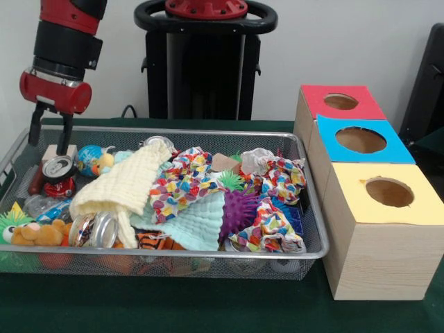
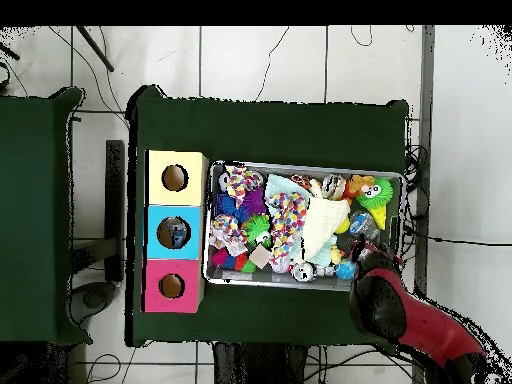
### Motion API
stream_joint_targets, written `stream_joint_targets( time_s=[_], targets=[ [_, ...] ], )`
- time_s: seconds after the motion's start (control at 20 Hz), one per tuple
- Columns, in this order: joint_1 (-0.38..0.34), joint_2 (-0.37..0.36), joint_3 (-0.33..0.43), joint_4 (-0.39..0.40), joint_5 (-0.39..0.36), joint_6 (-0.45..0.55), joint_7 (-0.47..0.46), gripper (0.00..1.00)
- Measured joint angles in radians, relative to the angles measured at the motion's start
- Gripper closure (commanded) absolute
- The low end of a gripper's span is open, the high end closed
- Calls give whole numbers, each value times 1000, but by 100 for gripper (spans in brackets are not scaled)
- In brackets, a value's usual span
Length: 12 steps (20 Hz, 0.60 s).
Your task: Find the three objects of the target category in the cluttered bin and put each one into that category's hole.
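Clear plastic shows in the blue hole [image 2: 174, 233] (one bottle, you'd guess); another bottle [image 1: 43, 206] lies in the bin [image 1: 208, 131]. Your gripper [image 1: 50, 140] hovers, fingers parted, empty.

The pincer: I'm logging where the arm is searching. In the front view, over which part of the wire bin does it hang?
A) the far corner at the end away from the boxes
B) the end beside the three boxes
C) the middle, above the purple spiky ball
A: the pincer hangs at the bin's far corner, opposite the boxes.
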Motion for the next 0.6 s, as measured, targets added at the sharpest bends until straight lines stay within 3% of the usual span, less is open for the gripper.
stream_joint_targets(
  time_s=[0.6],
  targets=[
    [-31, 142, 44, -52, -11, -19, 0, 0]
  ],
)
